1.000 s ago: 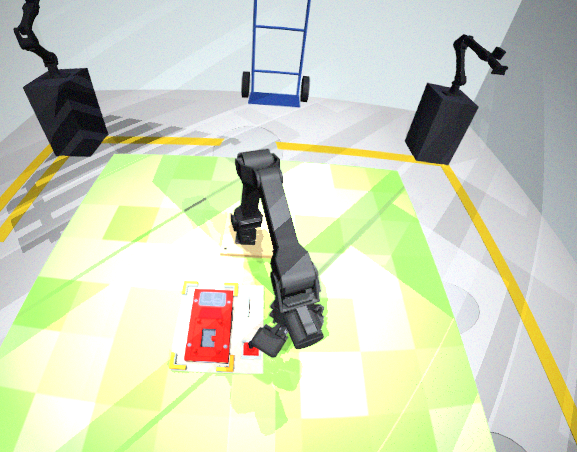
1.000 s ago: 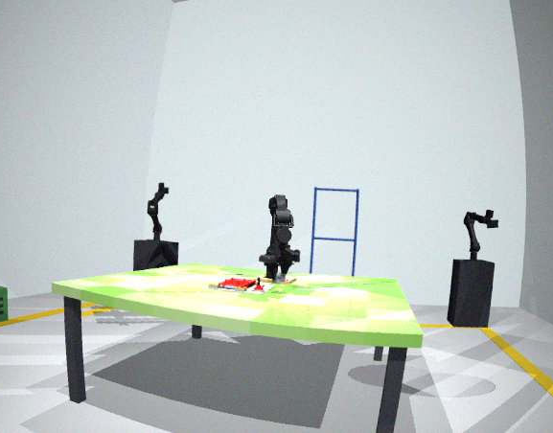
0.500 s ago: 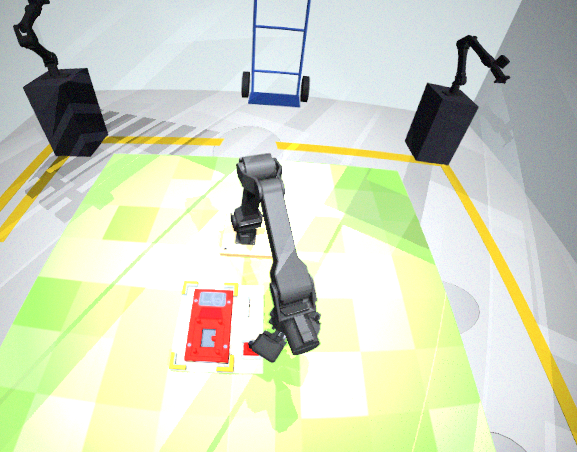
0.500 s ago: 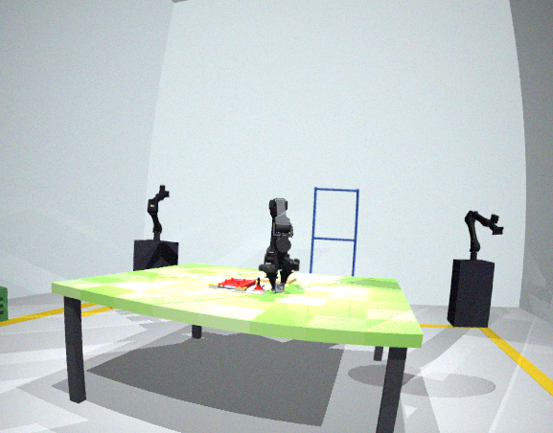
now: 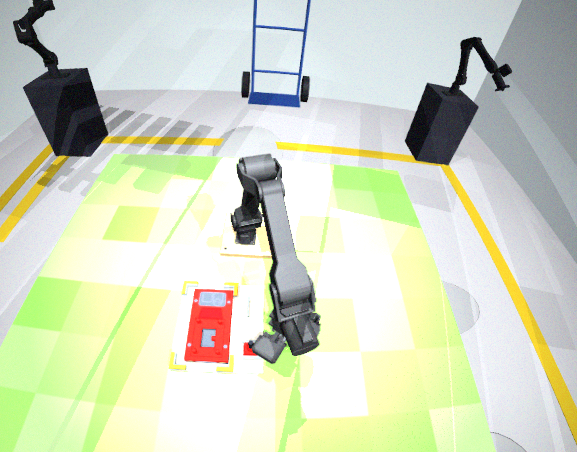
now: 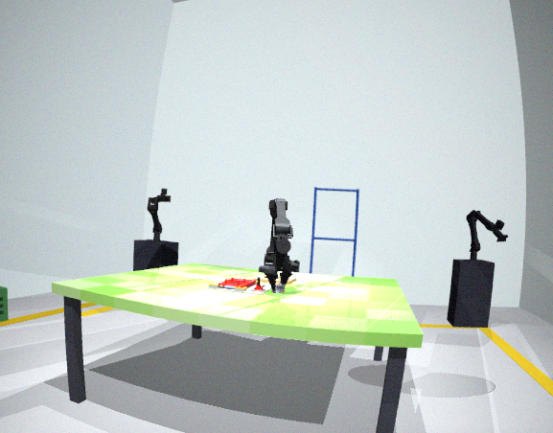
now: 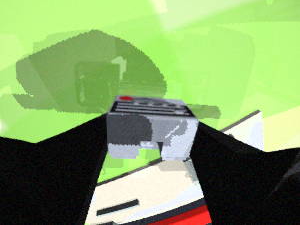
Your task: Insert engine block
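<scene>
My gripper point(image 6: 278, 287) point(image 7: 149, 120) is shut on the grey engine block point(image 6: 279, 289) point(image 7: 170, 130). The block is upright between the fingers, its ribbed top with a red dot towards the wrist camera; a notch shows at its lower edge. It is low over the table, right of the car body in the top view; whether it touches the table I cannot tell. The red car body point(image 5: 194, 327) point(image 6: 238, 284) point(image 7: 187, 217) lies flat. Its opening point(image 5: 206, 337) is empty, with a small red rib point(image 5: 213, 339) at its right side. The arm hides the block in the top view.
A small red piece point(image 5: 248, 349) point(image 6: 259, 287) with a dark knob stands between the car body and the gripper. Yellow corner brackets point(image 5: 180, 365) surround the car body on a white base. The green table point(image 6: 256, 326) carries all this. Two other arms stand on pedestals far behind.
</scene>
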### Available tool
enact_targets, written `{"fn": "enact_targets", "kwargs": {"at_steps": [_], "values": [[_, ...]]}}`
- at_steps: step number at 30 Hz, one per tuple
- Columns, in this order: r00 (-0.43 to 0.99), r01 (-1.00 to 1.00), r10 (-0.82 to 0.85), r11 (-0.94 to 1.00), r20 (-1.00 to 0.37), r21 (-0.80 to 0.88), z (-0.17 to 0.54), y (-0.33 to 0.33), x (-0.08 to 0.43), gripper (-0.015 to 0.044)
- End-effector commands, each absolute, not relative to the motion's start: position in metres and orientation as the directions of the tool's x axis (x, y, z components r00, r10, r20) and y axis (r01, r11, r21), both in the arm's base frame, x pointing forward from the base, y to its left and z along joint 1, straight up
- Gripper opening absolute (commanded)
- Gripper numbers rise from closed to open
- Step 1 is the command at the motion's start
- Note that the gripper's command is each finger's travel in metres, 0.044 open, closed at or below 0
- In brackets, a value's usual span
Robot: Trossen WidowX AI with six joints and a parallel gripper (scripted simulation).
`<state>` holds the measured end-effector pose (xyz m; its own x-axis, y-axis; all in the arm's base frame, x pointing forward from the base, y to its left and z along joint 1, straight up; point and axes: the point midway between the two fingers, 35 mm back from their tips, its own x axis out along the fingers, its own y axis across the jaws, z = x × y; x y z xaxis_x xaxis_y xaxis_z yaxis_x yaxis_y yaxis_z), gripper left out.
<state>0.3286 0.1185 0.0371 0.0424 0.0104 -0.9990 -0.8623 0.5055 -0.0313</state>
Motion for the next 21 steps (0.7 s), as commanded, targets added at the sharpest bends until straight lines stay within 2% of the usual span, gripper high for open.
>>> {"fn": "enact_targets", "kwargs": {"at_steps": [1, 11, 21], "values": [[0.038, -0.862, 0.009, 0.505, -0.999, -0.028, 0.036, 0.118, 0.328, 0.0184], [0.038, -0.862, 0.009, 0.505, -0.999, -0.028, 0.036, 0.118, 0.328, 0.044], [0.028, -0.864, 0.009, 0.503, -1.0, -0.02, 0.062, 0.118, 0.328, 0.044]]}}
